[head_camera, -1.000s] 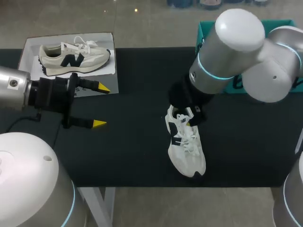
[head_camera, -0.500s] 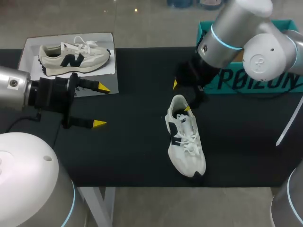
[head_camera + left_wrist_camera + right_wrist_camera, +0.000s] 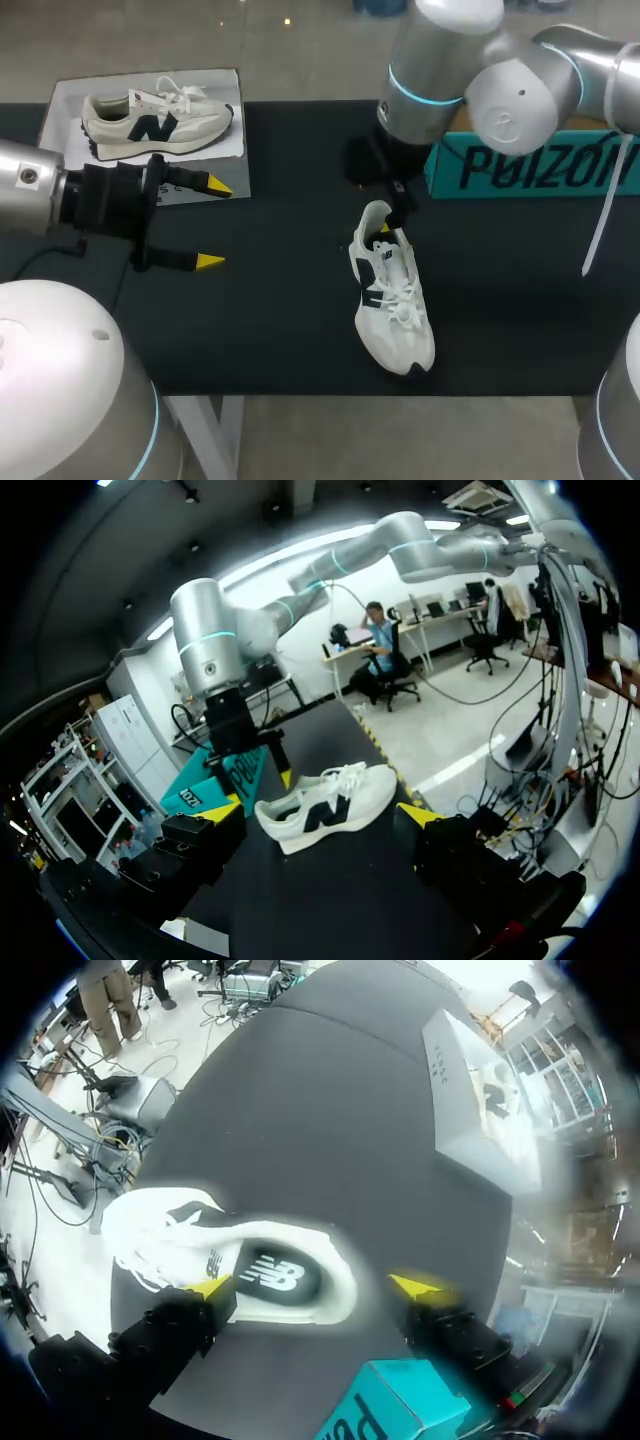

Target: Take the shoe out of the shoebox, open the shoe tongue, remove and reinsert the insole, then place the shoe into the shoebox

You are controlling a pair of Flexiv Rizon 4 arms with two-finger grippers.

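Observation:
A white sneaker (image 3: 392, 305) with a dark logo lies on the black table, toe toward the front edge. The teal shoebox (image 3: 530, 165) stands at the back right. My right gripper (image 3: 383, 205) hangs open just above the sneaker's heel. In the right wrist view the sneaker's heel (image 3: 255, 1275) lies below and between the spread fingers of that gripper (image 3: 315, 1287), which touch nothing. My left gripper (image 3: 205, 222) stands open at the table's left, empty. In the left wrist view that gripper (image 3: 322, 812) faces the sneaker (image 3: 325, 802), which lies well ahead of it.
A second, beige sneaker (image 3: 155, 118) rests on a white box lid (image 3: 225, 85) at the back left, close behind my left gripper. The right arm's big joints (image 3: 470, 70) hang over the back of the table near the shoebox.
My right gripper has risen off the sneaker's heel and drawn back toward the table's rear, staying open. The sneaker and the left arm have not moved.

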